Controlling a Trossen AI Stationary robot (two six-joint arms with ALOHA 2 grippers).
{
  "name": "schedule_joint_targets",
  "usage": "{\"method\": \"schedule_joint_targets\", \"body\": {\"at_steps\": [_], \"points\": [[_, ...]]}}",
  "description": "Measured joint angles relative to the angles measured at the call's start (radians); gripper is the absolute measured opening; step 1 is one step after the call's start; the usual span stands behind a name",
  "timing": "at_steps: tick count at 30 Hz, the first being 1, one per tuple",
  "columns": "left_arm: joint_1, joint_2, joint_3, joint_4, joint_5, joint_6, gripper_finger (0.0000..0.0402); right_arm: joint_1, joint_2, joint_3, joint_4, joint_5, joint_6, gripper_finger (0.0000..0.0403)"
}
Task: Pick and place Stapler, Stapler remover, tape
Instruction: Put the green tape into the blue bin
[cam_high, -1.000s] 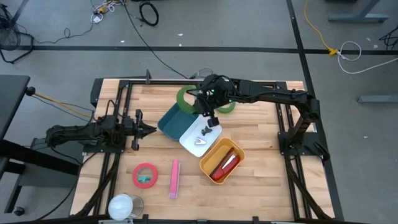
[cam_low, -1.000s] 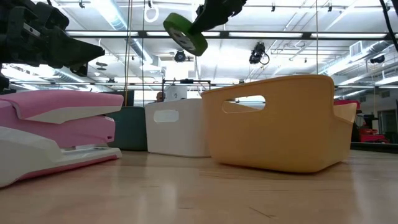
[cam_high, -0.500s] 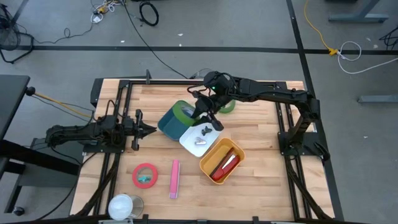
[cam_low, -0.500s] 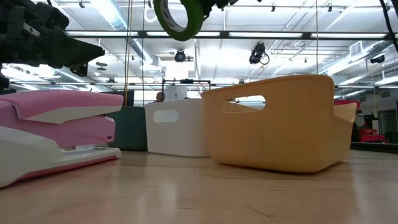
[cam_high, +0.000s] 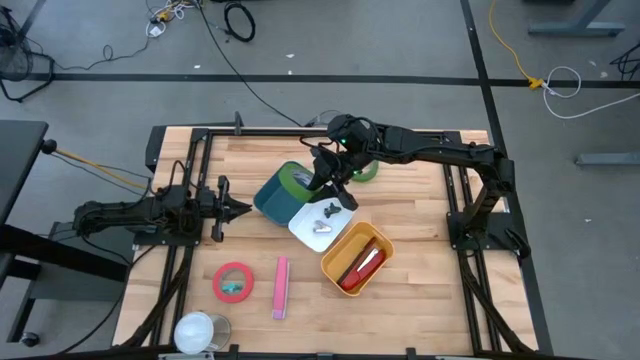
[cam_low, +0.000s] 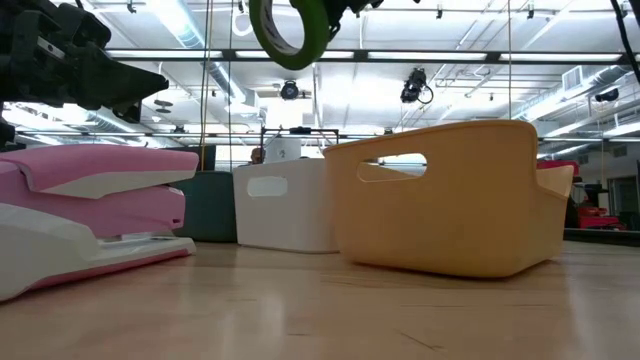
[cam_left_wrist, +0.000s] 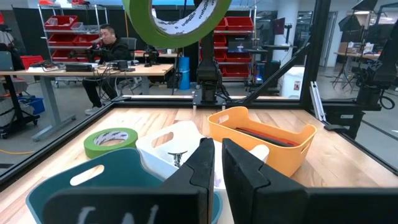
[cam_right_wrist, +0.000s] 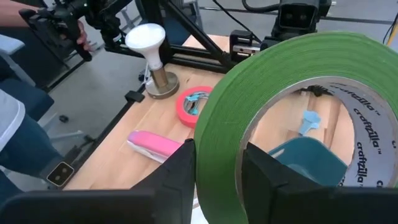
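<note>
My right gripper is shut on a green tape roll and holds it in the air over the teal bin. The roll stands on edge, high above the table. A second green tape roll lies flat on the table behind the bins. A dark staple remover lies in the white bin, and a red stapler in the yellow bin. A pink stapler lies on the table near the front. My left gripper waits shut at the left. My right gripper pinches the roll's wall between its two fingers, one finger inside the hole and one finger outside. It reaches in from the table's right, slanting down. The roll is lifted clear, on edge, over the teal bin.
A red tape roll and a white round object sit near the front left. The three bins stand close together at the table's middle. A person sits at a desk in the room beyond the table.
My right gripper has rolled its wrist and tipped, staying over the far end of the bins. The green tape roll has turned from lying tilted and nearly flat to standing on edge, and now hangs over the teal bin. In the last half second nothing has moved.
</note>
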Motion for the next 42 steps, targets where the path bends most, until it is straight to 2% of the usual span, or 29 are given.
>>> {"method": "schedule_joint_targets", "body": {"at_steps": [12,16,33,37,42], "points": [[0.000,0.000,0.000,0.000,0.000,0.000,0.0037,0.000,0.000,0.000,0.049,0.001,-0.001,0.0100],[0.000,0.000,0.000,0.010,0.010,-0.056,0.0037,0.001,0.000,0.000,0.049,0.001,0.000,0.0100],[0.000,0.001,0.012,0.240,-0.026,-0.158,0.0037,0.001,0.000,0.000,0.048,0.000,-0.001,0.0100],[0.000,0.050,0.068,0.243,-0.027,-0.157,0.0037,0.001,0.000,0.000,0.048,0.000,0.000,0.0100],[0.000,0.173,0.149,0.241,-0.027,-0.156,0.0037,0.001,0.000,0.000,0.048,-0.001,0.000,0.0100]]}}
